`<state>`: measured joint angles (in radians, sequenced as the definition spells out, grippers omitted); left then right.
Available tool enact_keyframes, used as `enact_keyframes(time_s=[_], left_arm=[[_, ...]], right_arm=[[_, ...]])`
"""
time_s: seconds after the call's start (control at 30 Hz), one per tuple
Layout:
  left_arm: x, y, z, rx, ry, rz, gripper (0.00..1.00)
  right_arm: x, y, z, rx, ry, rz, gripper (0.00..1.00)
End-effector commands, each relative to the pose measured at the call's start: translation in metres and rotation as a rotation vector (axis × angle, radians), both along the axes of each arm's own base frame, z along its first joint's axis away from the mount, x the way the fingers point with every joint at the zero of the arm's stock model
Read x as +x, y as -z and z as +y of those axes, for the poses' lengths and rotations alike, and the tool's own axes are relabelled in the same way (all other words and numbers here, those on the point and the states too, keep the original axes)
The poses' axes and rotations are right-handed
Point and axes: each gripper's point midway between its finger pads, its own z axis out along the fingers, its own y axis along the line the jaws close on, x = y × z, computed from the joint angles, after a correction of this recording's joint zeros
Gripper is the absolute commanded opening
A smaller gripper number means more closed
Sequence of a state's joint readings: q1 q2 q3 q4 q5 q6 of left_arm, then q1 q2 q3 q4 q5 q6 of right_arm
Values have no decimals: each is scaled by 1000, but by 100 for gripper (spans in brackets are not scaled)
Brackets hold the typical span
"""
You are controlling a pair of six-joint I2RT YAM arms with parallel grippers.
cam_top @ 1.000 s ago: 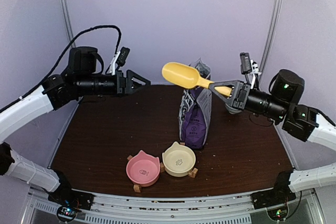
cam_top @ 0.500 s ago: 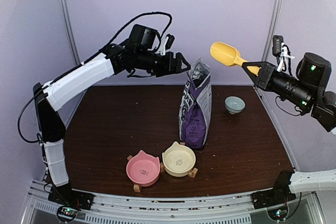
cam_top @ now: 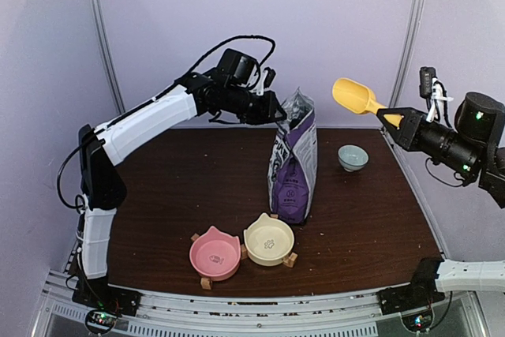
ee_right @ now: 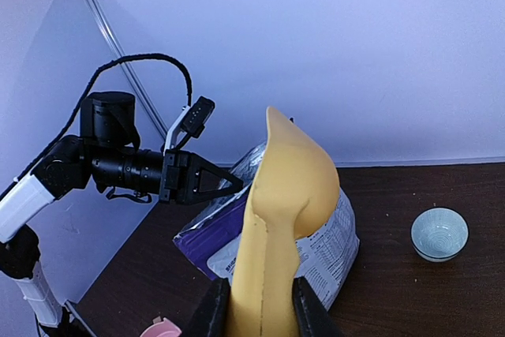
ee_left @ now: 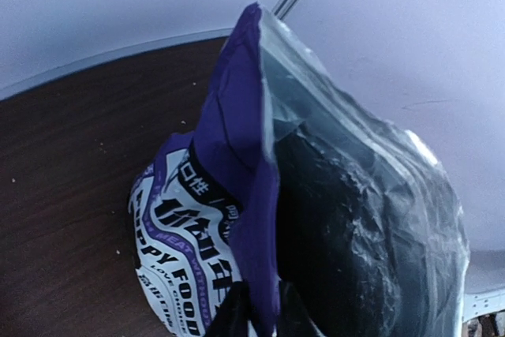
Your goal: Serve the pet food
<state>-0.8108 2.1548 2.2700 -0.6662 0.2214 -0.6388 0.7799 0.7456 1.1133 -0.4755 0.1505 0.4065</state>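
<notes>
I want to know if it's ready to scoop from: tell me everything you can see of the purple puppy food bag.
The purple bag is soft, crinkly plastic with a white label panel reading PUPPY FOOD and a silvery lining. It stands upright on the table, behind the cream bowl, its top open on a dark filling. The left hand is at its upper rim, fingers either side of the edge; grip unclear. The yellow scoop in the right hand is clear of it.
</notes>
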Motion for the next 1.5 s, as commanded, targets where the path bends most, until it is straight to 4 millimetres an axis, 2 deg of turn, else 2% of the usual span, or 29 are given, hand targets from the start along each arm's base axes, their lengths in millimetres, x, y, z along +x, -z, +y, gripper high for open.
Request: enact_keyframes(time_s=[0.0, 0.13, 0.23, 0.3, 0.4, 0.5, 0.63, 0.77, 0.87, 0.93, 1.0, 1.03, 1.1, 1.2, 1.3, 1.47], left_arm=[[3, -26, 14, 10, -28, -75, 0], [15, -48, 47, 36, -103, -144, 0], [28, -72, 84, 60, -172, -214, 0], [40, -87, 118, 89, -222, -248, 0], [45, -121, 160, 147, -270, -345, 0], [40, -156, 188, 212, -291, -482, 0], [27, -180, 201, 258, -272, -586, 0], [10, -179, 188, 258, -181, -618, 0], [-6, -166, 167, 278, -89, -629, 0], [-16, -140, 152, 298, -31, -586, 0], [-25, -100, 138, 333, 12, -510, 0], [-30, -68, 133, 364, 38, -448, 0], [-43, -21, 125, 408, 75, -360, 0], [-66, 28, 120, 458, 102, -268, 0], [-92, 49, 115, 440, 130, -226, 0], [-115, 52, 111, 364, 138, -197, 0]], right_arm=[[1, 5, -6, -9, 28, 2, 13], [-1, 5, -7, 2, 29, 3, 13], [-1, 6, -8, 6, 29, 7, 13], [0, 9, -6, 8, 27, 15, 13], [1, 13, -3, 11, 19, 27, 13], [3, 15, 1, 20, 13, 34, 13], [6, 16, 7, 21, 2, 42, 14], [7, 16, 16, 33, -24, 47, 13], [6, 17, 25, 36, -59, 49, 13], [4, 18, 33, 38, -90, 52, 13], [1, 20, 43, 37, -135, 56, 13], [-1, 22, 50, 35, -158, 61, 13], [-6, 28, 63, 32, -211, 71, 13], [-17, 44, 87, 11, -295, 99, 13], [-30, 62, 110, -24, -380, 131, 13], [-49, 84, 144, -48, -496, 166, 13]])
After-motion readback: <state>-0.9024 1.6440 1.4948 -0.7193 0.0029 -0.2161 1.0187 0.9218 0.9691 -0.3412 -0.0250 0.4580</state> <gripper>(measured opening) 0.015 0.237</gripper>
